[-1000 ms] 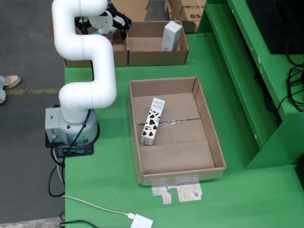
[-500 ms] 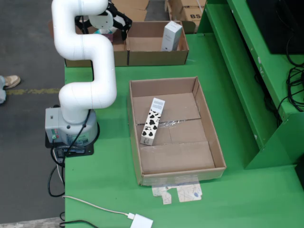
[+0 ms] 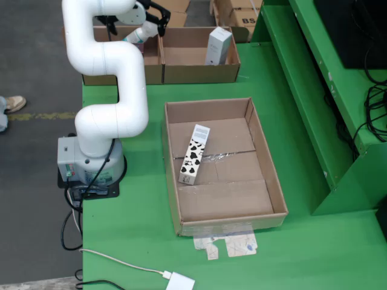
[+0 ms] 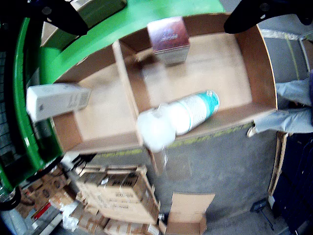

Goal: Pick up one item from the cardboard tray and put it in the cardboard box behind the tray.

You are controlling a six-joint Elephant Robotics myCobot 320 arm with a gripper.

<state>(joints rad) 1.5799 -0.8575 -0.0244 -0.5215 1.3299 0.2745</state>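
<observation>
A bright green surface [image 3: 145, 229] is filling most of the fixed view, with a raised green shelf frame [image 3: 314, 90] running along its right side. Dark grey concrete floor [image 3: 30, 181] is showing at the left, crossed by a faded yellow line [image 3: 42, 115]. In the gripper view, stacked cardboard cartons [image 4: 117, 196] are sitting on that floor.

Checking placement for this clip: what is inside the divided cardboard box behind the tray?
The cardboard box holds a white-and-teal bottle and a brownish carton in one compartment and a white carton in the other. The bottle hides some floor.
</observation>
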